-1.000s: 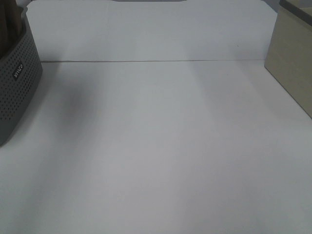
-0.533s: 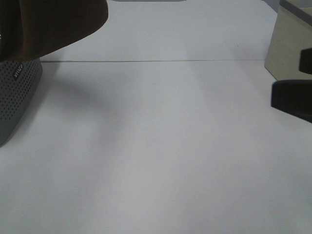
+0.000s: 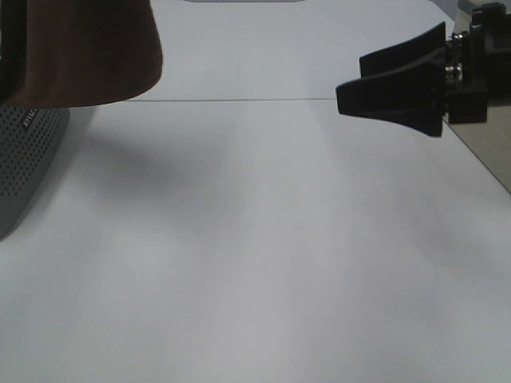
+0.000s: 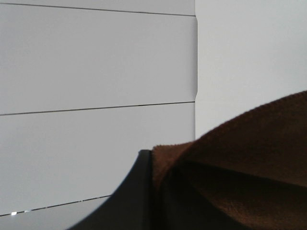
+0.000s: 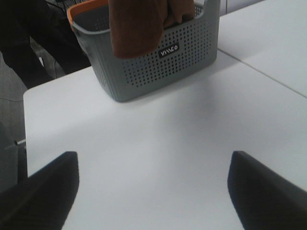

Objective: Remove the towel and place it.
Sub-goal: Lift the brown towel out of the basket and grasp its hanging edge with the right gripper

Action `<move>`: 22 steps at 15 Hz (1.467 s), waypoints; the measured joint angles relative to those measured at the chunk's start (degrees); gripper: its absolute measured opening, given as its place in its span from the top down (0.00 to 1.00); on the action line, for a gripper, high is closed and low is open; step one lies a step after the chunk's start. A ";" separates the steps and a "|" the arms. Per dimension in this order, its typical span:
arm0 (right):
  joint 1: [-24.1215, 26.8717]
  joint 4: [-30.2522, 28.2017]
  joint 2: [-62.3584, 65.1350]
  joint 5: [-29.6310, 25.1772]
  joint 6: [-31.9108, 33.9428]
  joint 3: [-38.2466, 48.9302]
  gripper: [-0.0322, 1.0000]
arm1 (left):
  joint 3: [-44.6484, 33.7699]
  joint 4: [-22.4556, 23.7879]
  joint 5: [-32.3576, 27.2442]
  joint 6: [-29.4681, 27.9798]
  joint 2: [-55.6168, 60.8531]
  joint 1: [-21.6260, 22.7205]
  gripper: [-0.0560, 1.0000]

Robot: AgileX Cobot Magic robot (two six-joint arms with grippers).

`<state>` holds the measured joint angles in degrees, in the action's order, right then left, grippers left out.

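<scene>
The dark brown towel (image 3: 88, 48) hangs at the far left, lifted above the grey perforated basket (image 3: 24, 159). In the left wrist view my left gripper (image 4: 158, 167) is shut on a fold of the towel (image 4: 240, 143), with one dark finger (image 4: 136, 191) showing. In the right wrist view the towel (image 5: 136, 28) drapes down over the basket's (image 5: 158, 67) front wall. My right gripper (image 3: 351, 78) is open and empty, in the air at the right and pointing left towards the basket. Its fingers stand wide apart in the right wrist view (image 5: 153, 187).
A beige box (image 3: 479, 144) stands at the right edge behind the right gripper. The basket has an orange rim. A thin seam (image 3: 239, 100) crosses the white table (image 3: 255, 263). The table's edge (image 5: 26, 120) lies beyond the basket.
The towel has come up out of the basket at the left and hangs lower and narrower than before. The right gripper has come in from the right, moving up and leftward.
</scene>
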<state>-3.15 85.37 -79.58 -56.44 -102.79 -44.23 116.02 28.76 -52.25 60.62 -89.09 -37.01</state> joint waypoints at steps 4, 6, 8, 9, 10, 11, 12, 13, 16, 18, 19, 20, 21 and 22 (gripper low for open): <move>-0.06 4.93 -11.00 -5.96 -2.86 -9.97 0.18 | 0.00 -0.17 0.00 0.00 0.00 -3.21 0.95; -5.33 5.21 -19.42 -8.48 -2.81 -18.68 0.18 | 0.00 -2.86 0.00 0.06 0.00 -3.50 0.95; -9.74 4.87 -24.06 -8.14 -0.69 -24.64 0.18 | 0.00 -4.81 0.00 0.06 0.00 -3.50 0.95; -11.52 4.18 -25.84 -8.02 0.63 -27.39 0.18 | 0.00 -5.21 0.00 0.06 0.00 -3.50 0.95; -13.06 2.86 -27.22 -7.79 2.12 -30.31 0.18 | 0.00 -5.33 0.00 0.06 0.00 -3.50 0.95; -14.50 0.97 -28.07 -7.51 3.72 -32.72 0.17 | 0.00 -5.67 0.00 0.06 0.00 -3.50 0.95; -16.21 -1.15 -28.59 -7.45 5.27 -34.78 0.17 | 0.00 -6.25 0.00 0.06 0.00 -3.50 0.95; -18.22 -3.21 -28.93 -7.33 6.25 -36.44 0.17 | 0.00 -6.47 0.00 0.06 0.00 -3.50 0.95; -21.94 -5.44 -29.22 -7.79 7.51 -37.30 0.17 | 0.00 -6.59 0.00 0.06 0.00 -3.50 0.95; -22.92 -7.16 -29.22 -8.19 8.25 -37.30 0.18 | 0.00 -6.59 0.00 0.06 0.00 -3.50 0.95; -22.92 -8.19 -29.22 -8.14 8.88 -37.30 0.20 | 0.00 -6.59 0.00 0.00 0.00 -3.50 0.95; -22.92 -9.45 -29.22 -7.51 9.68 -37.30 0.25 | 0.00 -6.59 0.00 0.00 0.00 -3.50 0.95; -22.92 -10.83 -29.22 -6.70 10.71 -37.30 0.32 | 0.00 -6.59 0.00 -0.06 0.00 -3.50 0.95; -22.92 -11.57 -29.22 -5.79 11.80 -37.30 0.40 | 0.00 -6.59 0.00 -0.52 0.00 -3.50 0.95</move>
<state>-26.07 73.80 -108.80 -62.22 -90.99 -81.53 116.02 22.17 -52.25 60.10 -89.09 -40.51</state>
